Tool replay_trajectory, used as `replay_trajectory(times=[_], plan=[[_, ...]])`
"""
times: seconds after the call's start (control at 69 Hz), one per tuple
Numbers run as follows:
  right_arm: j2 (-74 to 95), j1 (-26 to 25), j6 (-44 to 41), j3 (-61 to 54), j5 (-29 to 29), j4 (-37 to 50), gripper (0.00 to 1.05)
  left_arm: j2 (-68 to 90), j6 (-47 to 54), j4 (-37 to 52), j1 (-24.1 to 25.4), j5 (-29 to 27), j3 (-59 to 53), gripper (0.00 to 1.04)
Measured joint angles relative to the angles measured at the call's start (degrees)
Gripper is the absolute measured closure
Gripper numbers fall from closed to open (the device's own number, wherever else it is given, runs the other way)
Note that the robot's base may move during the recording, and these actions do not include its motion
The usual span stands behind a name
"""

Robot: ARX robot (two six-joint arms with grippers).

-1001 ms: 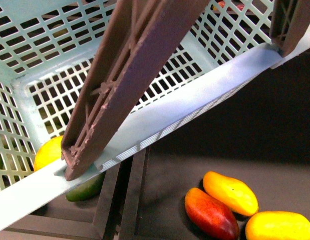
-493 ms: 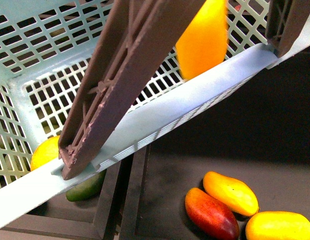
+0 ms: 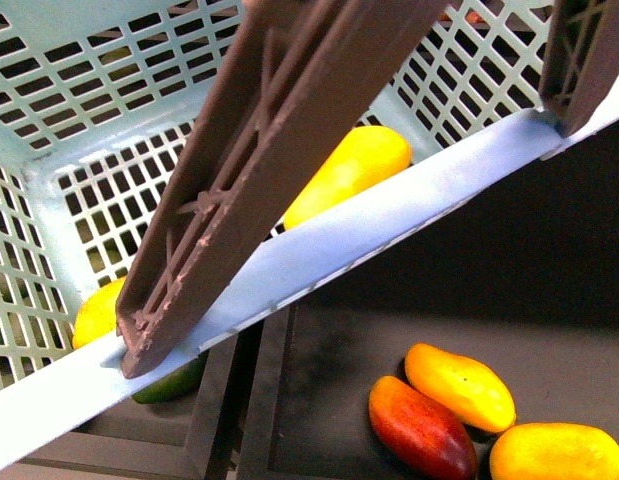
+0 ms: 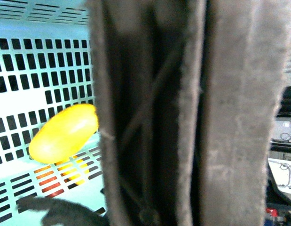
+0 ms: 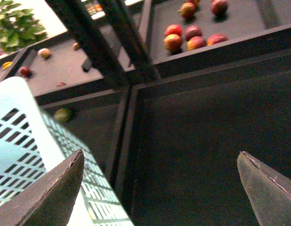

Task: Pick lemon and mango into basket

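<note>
The turquoise basket (image 3: 79, 60) hangs tilted close in the front view, its brown handle (image 3: 259, 170) crossing the frame. A yellow-orange mango (image 3: 349, 170) lies on its slotted floor; it also shows in the left wrist view (image 4: 65, 132). The yellow lemon (image 3: 97, 312) sits in the basket's lower left corner, behind the rim. My left gripper (image 4: 169, 188) is shut on the basket's handles (image 4: 192, 117), which fill that view. My right gripper (image 5: 159, 188) is open and empty over a dark bin floor, beside the basket's wall (image 5: 23, 141).
In the dark bin below lie a yellow-orange mango (image 3: 459, 385), a dark red mango (image 3: 421, 428) and a yellow one (image 3: 554, 452). A green fruit (image 3: 169, 380) lies under the basket rim. Bin dividers (image 5: 131, 108) and red fruits (image 5: 192, 37) lie beyond.
A mango came into view half a second ago, upright above the basket's rim. It has dropped and now lies on the basket floor. The basket has shifted slightly.
</note>
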Motion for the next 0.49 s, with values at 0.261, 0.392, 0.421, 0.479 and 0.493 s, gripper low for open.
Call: replay_trajectory(times=[0.261, 0.392, 0.421, 0.479, 0.493], plan=[[-7.4, -2.4, -4.4, -11.1, -2.0, 3.3, 0.8, 0.0, -0.2, 0.0, 0.0, -0.5, 0.0, 0.91], [-11.0, -3.3, -5.0, -15.0, -2.9, 3.6, 1.01, 0.0, -0.2, 0.0, 0.0, -0.6, 0.0, 0.91], [-11.7, -3.9, -5.3, -15.6, -3.9, 3.6, 1.03, 0.0, -0.2, 0.0, 0.0, -0.6, 0.0, 0.91], [-13.3, -5.7, -5.3, -16.9, -6.5, 3.5, 1.03, 0.0, -0.2, 0.0, 0.0, -0.7, 0.0, 0.91], [-13.9, -6.3, -5.3, -17.4, -6.7, 3.5, 1.03, 0.0, -0.2, 0.0, 0.0, -0.7, 0.0, 0.91]])
